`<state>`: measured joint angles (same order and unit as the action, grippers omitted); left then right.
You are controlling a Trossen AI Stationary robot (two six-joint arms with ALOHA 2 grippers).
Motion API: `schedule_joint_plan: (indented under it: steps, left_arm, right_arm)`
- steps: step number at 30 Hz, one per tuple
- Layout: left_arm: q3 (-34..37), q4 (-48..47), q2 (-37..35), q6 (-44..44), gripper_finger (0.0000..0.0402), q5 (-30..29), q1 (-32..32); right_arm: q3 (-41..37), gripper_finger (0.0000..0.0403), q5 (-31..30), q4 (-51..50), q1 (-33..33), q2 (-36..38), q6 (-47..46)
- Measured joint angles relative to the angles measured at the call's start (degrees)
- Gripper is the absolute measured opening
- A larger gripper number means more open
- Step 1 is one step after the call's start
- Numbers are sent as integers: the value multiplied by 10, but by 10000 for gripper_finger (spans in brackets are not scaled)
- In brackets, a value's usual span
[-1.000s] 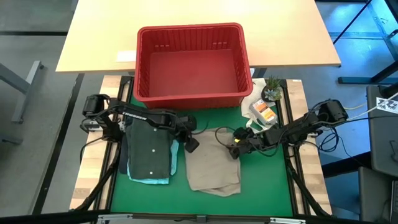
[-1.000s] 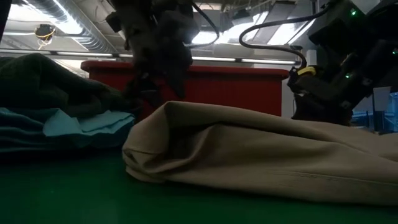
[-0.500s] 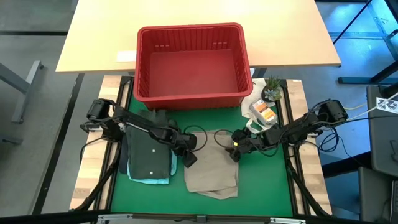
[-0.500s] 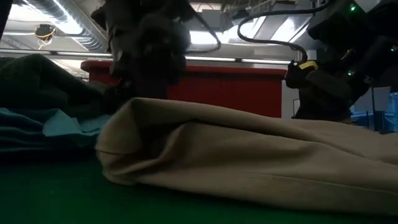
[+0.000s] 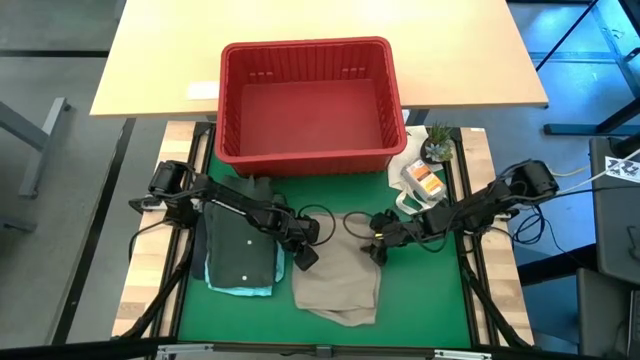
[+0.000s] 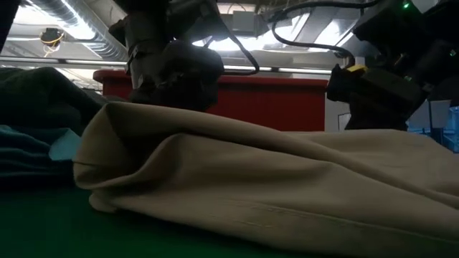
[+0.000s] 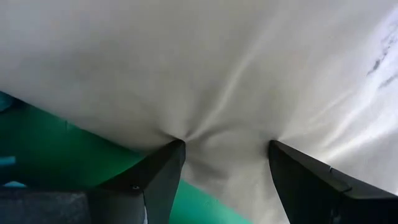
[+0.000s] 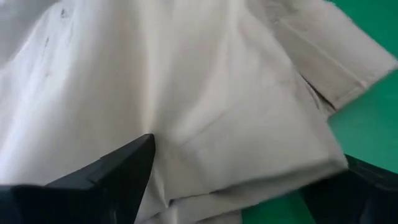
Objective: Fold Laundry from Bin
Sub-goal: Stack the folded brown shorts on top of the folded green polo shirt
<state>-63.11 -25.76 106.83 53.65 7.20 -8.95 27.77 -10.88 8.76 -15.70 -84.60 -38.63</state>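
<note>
Beige cloth, the tan garment (image 5: 337, 280), lies folded on the green mat (image 5: 420, 300) directly under both grippers. The left gripper (image 5: 303, 247) presses down on its left side with fingers (image 7: 158, 177) spread, puckering the fabric between them; the right gripper (image 5: 377, 243) rests on the opposite top corner, its fingers (image 8: 118, 171) also spread, gripping nothing. Behind both grippers the red bin (image 5: 310, 100) stands empty. Just outboard of the left gripper sits a finished stack, a dark olive shirt (image 5: 240, 245) over a teal piece (image 5: 240, 288). By my reading, only squaring off and stacking the tan garment remains.
</note>
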Motion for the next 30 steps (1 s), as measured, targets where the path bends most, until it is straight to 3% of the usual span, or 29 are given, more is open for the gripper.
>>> schedule_joint_plan:
  steps: [6, 10, 16, 25, 30]
  left_arm:
    - [1, 3, 1, 0, 235, -1, 0]
    - [1, 6, 1, 0, 235, 0, 0]
    - [1, 7, 1, -1, 235, 11, 4]
    - [3, 7, -7, -2, 235, 33, 22]
    - [3, 5, -24, -2, 235, 28, 34]
  right_arm:
    - [1, 355, 13, 68, 0, -52, 0]
    - [2, 329, 19, 97, 0, -66, 0]
    - [2, 230, 27, 96, 0, -67, -1]
    - [1, 31, 37, 93, 0, -67, -2]
    - [1, 38, 36, 85, 0, -57, -2]
